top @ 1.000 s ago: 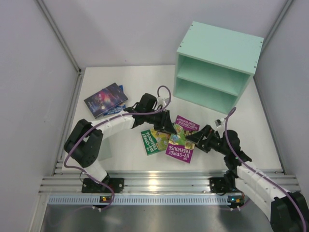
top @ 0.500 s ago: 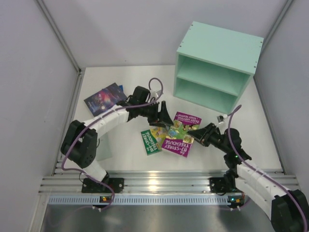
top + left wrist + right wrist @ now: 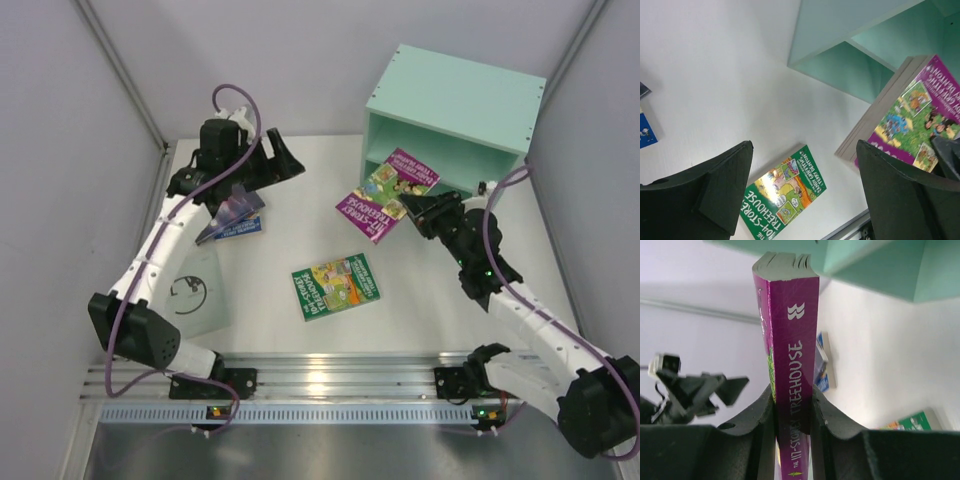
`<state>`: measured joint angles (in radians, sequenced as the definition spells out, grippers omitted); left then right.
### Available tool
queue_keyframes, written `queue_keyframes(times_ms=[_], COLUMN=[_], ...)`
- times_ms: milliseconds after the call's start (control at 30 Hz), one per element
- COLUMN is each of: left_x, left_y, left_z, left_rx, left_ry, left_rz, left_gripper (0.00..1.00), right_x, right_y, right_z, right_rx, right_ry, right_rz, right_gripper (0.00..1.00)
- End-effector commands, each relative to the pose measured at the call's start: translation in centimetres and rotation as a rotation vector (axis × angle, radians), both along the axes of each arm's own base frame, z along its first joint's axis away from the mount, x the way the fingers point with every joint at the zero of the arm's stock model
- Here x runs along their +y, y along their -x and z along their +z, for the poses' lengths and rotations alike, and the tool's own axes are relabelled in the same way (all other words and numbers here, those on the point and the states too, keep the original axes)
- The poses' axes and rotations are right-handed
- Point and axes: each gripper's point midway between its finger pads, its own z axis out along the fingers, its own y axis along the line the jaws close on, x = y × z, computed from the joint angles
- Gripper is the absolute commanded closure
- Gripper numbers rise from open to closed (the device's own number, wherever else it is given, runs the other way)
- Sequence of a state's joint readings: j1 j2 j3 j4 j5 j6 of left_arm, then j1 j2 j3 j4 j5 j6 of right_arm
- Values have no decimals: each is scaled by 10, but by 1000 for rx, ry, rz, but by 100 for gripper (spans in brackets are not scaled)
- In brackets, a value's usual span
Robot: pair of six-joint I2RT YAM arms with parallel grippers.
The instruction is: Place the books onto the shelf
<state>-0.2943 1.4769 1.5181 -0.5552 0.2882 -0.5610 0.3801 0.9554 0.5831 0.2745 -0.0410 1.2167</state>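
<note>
My right gripper (image 3: 418,208) is shut on the purple-and-green book (image 3: 388,193), held off the table just in front of the shelf's lower compartment. In the right wrist view its purple spine (image 3: 795,365) stands upright between the right gripper's (image 3: 792,405) jaws, its top edge near the mint-green shelf (image 3: 875,265). The shelf (image 3: 450,140) stands at the back right. My left gripper (image 3: 285,155) is open and empty, raised at the back left. Between its fingers (image 3: 804,150) the green book (image 3: 782,195) lies flat on the table. The dark blue-purple book (image 3: 235,208) lies on a blue book (image 3: 243,227).
The green book (image 3: 336,286) lies alone mid-table. A clear plastic sheet with a dark mark (image 3: 195,290) lies near the left arm. An aluminium rail (image 3: 330,380) runs along the near edge. Grey walls close in the left and right sides.
The left gripper opened, let go of the purple-and-green book and drew back up to the far left. The right gripper shut on that book and carried it up toward the shelf.
</note>
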Motion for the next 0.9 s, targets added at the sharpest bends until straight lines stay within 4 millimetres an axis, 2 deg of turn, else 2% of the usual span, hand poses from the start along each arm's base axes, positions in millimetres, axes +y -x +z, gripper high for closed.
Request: queue_keyframes(times_ms=[0,200,367,633,867], left_x=[17,14,17,18,18], left_y=[13,36,49,65,69], left_z=[-7,-29,-40,-37,-51], left_rx=[-1,33,48,27,53], left_ry=[-65,-33,-54,-44,-58], left_rz=[54,12,-9,-38,-61], left_gripper=[11,10,10,10,10], right_x=[-20,-42,-45,-58,-66], right_y=[-26,-55,-71,-81,-91], right_z=[78,75,78,87,92], right_rx=[-170,-115,-132,-183,-202], right_ry=[-94,-146,-197,-273,-294], right_rz=[-202,-420,-512,-631,-712], right_gripper=[100,100,100,100,100])
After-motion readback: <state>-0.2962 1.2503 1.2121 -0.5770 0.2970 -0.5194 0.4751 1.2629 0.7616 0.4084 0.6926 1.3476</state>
